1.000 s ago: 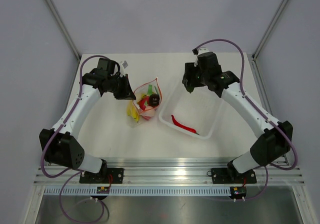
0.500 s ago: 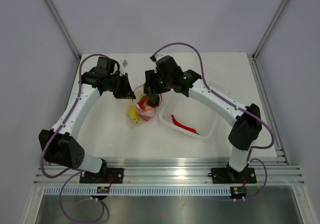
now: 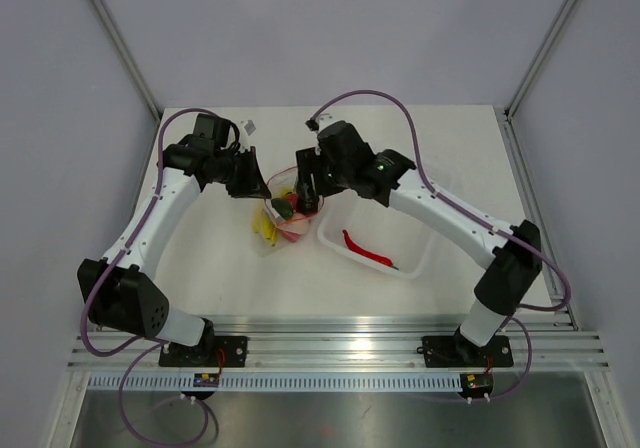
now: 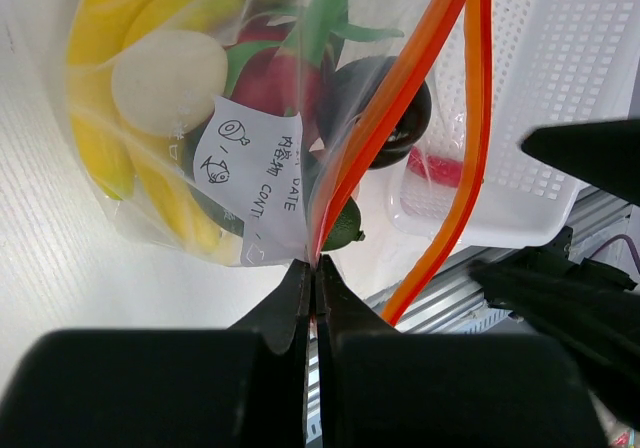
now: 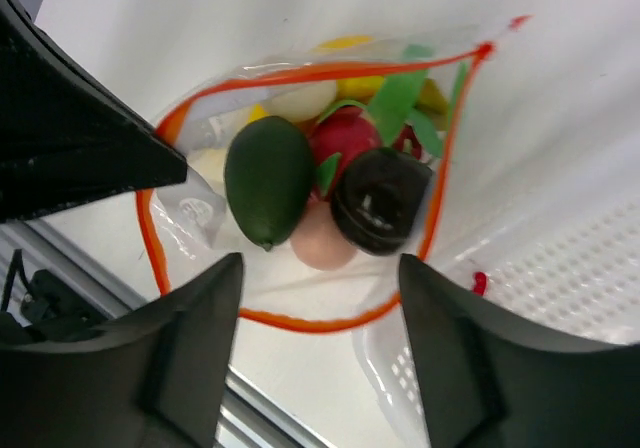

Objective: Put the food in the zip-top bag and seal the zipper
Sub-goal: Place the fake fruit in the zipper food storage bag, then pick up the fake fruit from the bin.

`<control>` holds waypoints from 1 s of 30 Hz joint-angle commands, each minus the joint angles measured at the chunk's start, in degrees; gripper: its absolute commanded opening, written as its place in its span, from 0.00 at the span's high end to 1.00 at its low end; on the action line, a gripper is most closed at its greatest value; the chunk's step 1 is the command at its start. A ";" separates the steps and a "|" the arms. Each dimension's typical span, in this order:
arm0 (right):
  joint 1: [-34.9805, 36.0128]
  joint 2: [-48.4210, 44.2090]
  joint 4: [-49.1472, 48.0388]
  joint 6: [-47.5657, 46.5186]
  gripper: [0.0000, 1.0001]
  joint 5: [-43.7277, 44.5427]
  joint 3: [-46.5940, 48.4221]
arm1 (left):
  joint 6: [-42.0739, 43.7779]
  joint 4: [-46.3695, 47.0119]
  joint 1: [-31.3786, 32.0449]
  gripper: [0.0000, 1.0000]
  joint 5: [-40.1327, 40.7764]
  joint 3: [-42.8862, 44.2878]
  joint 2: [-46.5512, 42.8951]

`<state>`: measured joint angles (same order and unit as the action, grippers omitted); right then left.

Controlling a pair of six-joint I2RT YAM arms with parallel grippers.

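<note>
Just below right claw (image 5: 318,273), avocado (image 5: 266,194) in zip-top bag (image 5: 190,206) (mouth gaping).

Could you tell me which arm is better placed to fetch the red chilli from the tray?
Right. The right gripper is open and empty above the bag, next to the tray holding the chilli. The left gripper is shut on the bag's rim, holding its mouth open.
</note>
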<state>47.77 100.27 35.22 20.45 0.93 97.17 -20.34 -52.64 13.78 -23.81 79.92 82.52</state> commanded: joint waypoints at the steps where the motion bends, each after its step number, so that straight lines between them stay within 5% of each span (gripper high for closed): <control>1: -1.44 -9.11 -0.59 -1.11 0.35 7.41 -5.30 | 0.74 1.49 0.28 1.00 -1.15 1.64 -2.45; 3: -3.29 -11.75 -0.24 -1.20 0.50 8.30 -11.80 | 0.83 1.40 0.19 1.00 -0.97 1.56 -2.63; 6: -6.19 -17.46 0.81 -1.81 0.56 7.86 -20.42 | 0.91 1.40 0.19 1.00 -0.88 1.47 -2.80; 13: -10.76 -16.52 7.58 -8.57 0.35 0.58 -28.69 | -0.14 2.37 0.19 1.00 -1.85 1.12 -2.72; 24: -13.32 -1.85 9.07 -14.99 0.25 -9.54 -28.53 | 0.39 0.88 0.19 1.00 -0.97 2.17 -3.33; 30: -14.80 5.19 9.17 -15.97 0.27 -6.14 -26.94 | 0.38 0.79 0.19 1.00 -1.24 1.64 -3.59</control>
<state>34.63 103.53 43.42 6.22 -6.55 68.03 -20.36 -53.12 13.80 -23.97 79.92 81.78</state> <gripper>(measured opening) 0.744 0.005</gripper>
